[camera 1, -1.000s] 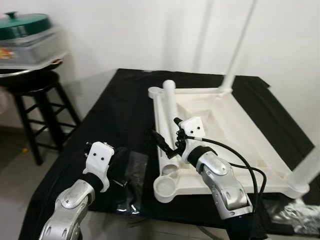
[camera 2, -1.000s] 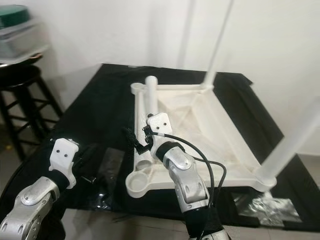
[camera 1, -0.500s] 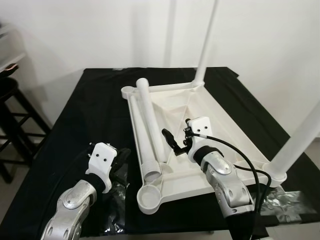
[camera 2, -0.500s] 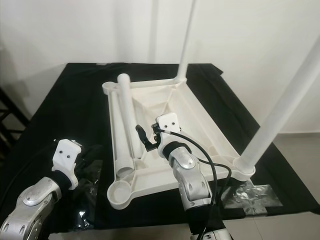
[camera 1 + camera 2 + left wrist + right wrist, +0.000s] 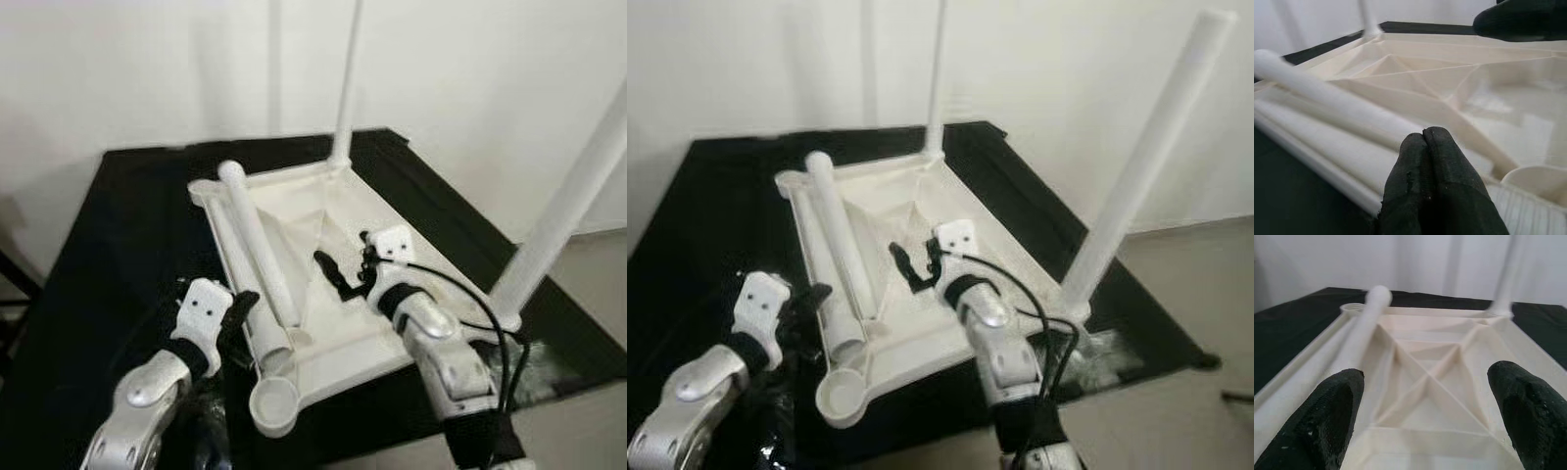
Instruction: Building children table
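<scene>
A white plastic tabletop (image 5: 323, 284) lay upside down on a black-covered table (image 5: 127, 225), its ribbed underside facing up. Two white legs stood upright in its corner sockets: a thin-looking far leg (image 5: 345, 88) at the back corner and a near leg (image 5: 573, 196) at the corner on the robot's right. A third, loose leg (image 5: 253, 257) lay along the tabletop's left edge, its near end just beside an empty round socket (image 5: 274, 404) at the front left corner. The left gripper (image 5: 238, 311) sat at the tabletop's left rim close to the loose leg's near end, and in the left wrist view its fingers (image 5: 1435, 191) were pressed together with nothing between them. The right gripper (image 5: 338, 274) hovered over the middle of the underside, its fingers (image 5: 1334, 409) spread wide apart and empty, with the crossing ribs showing between them.
</scene>
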You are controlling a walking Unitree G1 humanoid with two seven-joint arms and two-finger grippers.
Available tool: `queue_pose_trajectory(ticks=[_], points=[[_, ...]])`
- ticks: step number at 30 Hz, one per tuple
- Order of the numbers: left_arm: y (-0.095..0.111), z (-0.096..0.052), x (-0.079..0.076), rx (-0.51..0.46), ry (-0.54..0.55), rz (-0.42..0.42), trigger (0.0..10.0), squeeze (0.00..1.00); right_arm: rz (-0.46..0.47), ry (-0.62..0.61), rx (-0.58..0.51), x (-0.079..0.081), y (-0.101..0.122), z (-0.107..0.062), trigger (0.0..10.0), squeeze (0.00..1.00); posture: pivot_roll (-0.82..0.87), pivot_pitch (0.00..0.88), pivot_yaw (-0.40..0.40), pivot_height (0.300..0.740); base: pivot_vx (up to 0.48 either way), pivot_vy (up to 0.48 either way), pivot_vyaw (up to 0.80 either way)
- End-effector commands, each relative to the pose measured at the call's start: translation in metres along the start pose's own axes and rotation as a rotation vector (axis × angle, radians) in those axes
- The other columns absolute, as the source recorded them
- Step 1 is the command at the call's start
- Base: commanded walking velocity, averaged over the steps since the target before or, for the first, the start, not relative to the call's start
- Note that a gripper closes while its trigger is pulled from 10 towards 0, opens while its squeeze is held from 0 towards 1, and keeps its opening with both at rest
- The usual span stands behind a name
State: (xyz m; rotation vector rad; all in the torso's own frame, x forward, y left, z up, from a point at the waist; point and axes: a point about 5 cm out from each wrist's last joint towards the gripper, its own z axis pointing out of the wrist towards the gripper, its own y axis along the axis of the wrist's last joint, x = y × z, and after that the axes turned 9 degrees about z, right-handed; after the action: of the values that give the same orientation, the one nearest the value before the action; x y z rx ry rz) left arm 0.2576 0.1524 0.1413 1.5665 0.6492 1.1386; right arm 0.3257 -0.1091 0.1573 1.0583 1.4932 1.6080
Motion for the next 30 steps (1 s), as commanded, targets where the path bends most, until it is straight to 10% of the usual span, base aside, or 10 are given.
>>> queue_pose_trajectory(ticks=[1, 20, 21, 30], points=[[0.001, -0.002, 0.0, 0.0, -0.023, 0.033, 10.0, 0.0, 0.011, 0.008, 0.011, 0.0, -0.002, 0.001, 10.0, 0.0, 0.03, 0.0, -0.027, 0.74, 0.0, 0.0, -0.8], [0.021, -0.015, -0.004, -0.011, -0.269, 0.356, 10.0, 0.04, -0.062, 0.008, 0.021, -0.007, 0.0, -0.001, 10.0, 0.0, 0.03, 0.0, -0.032, 0.74, 0.0, 0.0, -0.17], [0.022, -0.019, -0.005, 0.0, -0.332, 0.386, 10.0, 1.0, -0.086, -0.015, 0.038, -0.012, -0.002, -0.002, 10.0, 0.0, 0.03, 0.0, -0.032, 0.74, 0.0, 0.0, 0.0], [0.035, -0.02, -0.014, -0.007, -0.47, 0.47, 10.0, 1.0, -0.159, -0.117, 0.118, -0.034, -0.011, -0.007, 10.0, 0.0, 0.02, 0.0, -0.023, 0.74, 0.0, 0.0, 0.0]])
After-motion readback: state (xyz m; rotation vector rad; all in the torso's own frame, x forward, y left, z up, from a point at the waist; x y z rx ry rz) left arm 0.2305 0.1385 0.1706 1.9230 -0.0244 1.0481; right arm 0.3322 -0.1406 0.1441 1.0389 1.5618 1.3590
